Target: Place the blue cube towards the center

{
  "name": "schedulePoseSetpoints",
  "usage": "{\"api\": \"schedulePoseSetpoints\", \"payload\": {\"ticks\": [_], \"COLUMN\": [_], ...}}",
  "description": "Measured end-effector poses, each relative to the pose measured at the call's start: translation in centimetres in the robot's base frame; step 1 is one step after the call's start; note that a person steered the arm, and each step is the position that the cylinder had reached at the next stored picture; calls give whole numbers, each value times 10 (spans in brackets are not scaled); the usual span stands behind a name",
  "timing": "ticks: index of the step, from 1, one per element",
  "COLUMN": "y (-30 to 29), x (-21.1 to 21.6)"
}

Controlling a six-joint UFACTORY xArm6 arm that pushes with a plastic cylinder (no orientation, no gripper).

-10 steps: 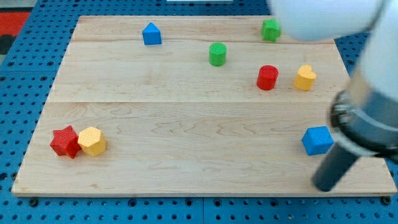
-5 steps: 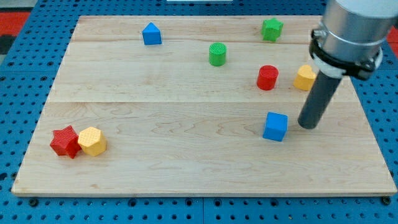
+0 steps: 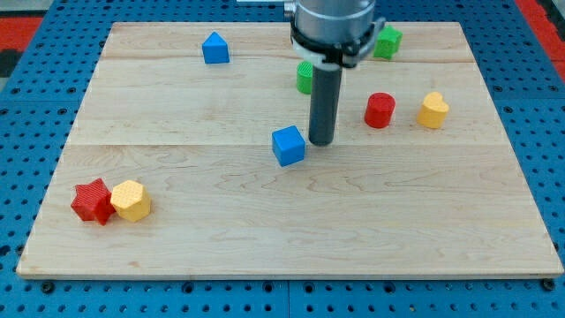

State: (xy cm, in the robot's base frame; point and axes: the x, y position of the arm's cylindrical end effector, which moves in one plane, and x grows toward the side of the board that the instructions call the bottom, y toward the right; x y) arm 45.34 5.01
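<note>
**Blue cube near desk centre, tip beside it**

The blue cube [image 3: 289,146] sits close to the middle of the wooden desk [image 3: 265,238]. My tip [image 3: 320,141] stands just to the cube's right, touching or very nearly so (contact cannot be confirmed). No hand shows: the arm ends in a plain rod.

The rod partly hides a green cylinder [image 3: 305,77] behind it. A green star [image 3: 387,41] lies at the view's top right. A red cylinder [image 3: 380,110] and a yellow heart-shaped block [image 3: 433,110] sit side by side to the right, apart from each other. A blue house-shaped block [image 3: 214,49] rests near the top left. At lower left, a red star [image 3: 92,200] touches a yellow hexagonal block [image 3: 131,200].
</note>
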Motion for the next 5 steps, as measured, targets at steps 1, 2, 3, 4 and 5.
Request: {"api": "schedulePoseSetpoints", "payload": {"ticks": [1, 2, 3, 4, 5], "y": [95, 201, 205, 146, 85], "x": [8, -6, -61, -100, -97]}}
